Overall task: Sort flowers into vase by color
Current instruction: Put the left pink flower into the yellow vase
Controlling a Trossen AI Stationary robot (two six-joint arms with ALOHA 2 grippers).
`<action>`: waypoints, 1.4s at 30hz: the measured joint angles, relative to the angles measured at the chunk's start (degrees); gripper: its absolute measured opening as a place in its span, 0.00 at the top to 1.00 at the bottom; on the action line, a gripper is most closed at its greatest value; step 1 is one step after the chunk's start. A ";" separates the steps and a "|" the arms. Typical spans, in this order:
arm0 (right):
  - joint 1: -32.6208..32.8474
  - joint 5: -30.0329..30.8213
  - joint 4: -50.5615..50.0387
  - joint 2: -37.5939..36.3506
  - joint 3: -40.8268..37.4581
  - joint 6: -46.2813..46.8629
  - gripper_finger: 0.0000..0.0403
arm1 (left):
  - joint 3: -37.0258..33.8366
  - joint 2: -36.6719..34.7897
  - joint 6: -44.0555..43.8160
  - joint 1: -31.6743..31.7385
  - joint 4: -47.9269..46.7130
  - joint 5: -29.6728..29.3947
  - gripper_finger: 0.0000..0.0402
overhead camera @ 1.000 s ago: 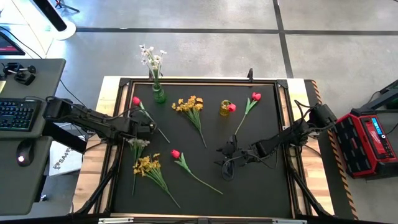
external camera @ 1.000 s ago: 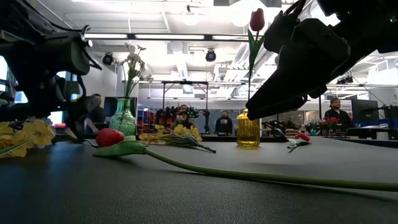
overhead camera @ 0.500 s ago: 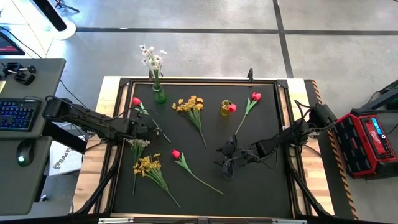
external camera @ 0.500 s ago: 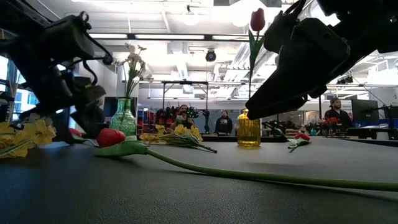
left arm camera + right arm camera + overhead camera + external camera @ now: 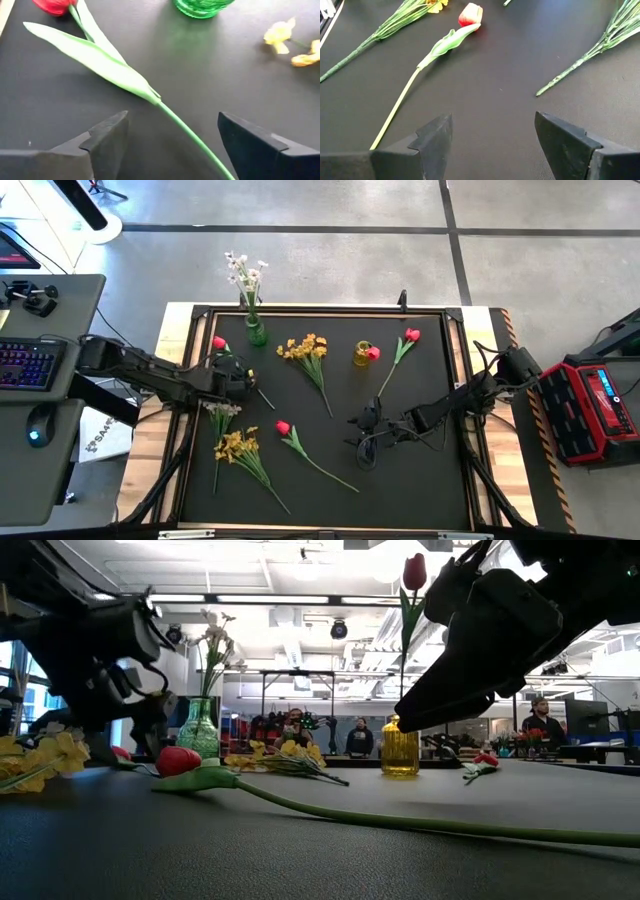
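Note:
A red tulip lies at the far left of the black mat, its stem running toward the middle. My left gripper stands open over this stem, one finger on either side, without touching it. A green vase holds white blossoms. A yellow vase holds a red tulip. Loose on the mat lie a second red tulip, a third, two yellow bunches and a white sprig. My right gripper waits open right of the middle.
A raised frame borders the mat. Bare mat lies near the front right corner. A desk with a keyboard stands to the left and a red case to the right. People stand in the room behind.
My left gripper has tipped further down and turned a little over the far-left tulip's stem. The flowers lie where they were.

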 joint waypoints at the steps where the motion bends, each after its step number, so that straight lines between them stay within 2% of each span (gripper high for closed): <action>1: -0.02 0.00 0.00 0.00 0.00 0.00 0.34 | 0.00 0.96 0.67 0.43 0.82 0.17 0.32; 10: -0.02 0.00 0.02 0.00 0.00 0.00 0.34 | 0.11 5.76 6.96 2.01 4.25 0.74 0.58; 15: -0.01 -0.22 0.20 0.00 0.00 0.00 0.34 | 0.06 3.57 11.34 1.72 4.69 3.76 0.80; 19: -0.02 -3.33 0.17 -0.46 0.00 0.00 0.34 | -0.02 -0.37 15.76 0.45 5.56 7.45 0.97; 24: 0.75 -5.12 0.17 -3.48 0.00 -1.45 0.34 | -0.02 -6.27 23.35 -2.51 10.45 6.17 0.98; 29: 2.93 -4.55 0.54 -6.03 0.00 -6.79 0.34 | -0.02 -9.90 35.09 -7.12 22.24 5.19 0.99; 35: 4.81 -5.19 8.35 -4.08 -0.02 -14.63 0.34 | 0.02 -9.27 52.22 -12.36 40.02 5.47 1.00; 42: 4.03 -2.62 17.42 1.89 -0.05 -14.70 0.34 | 0.04 -5.52 59.81 -16.00 49.06 6.54 1.00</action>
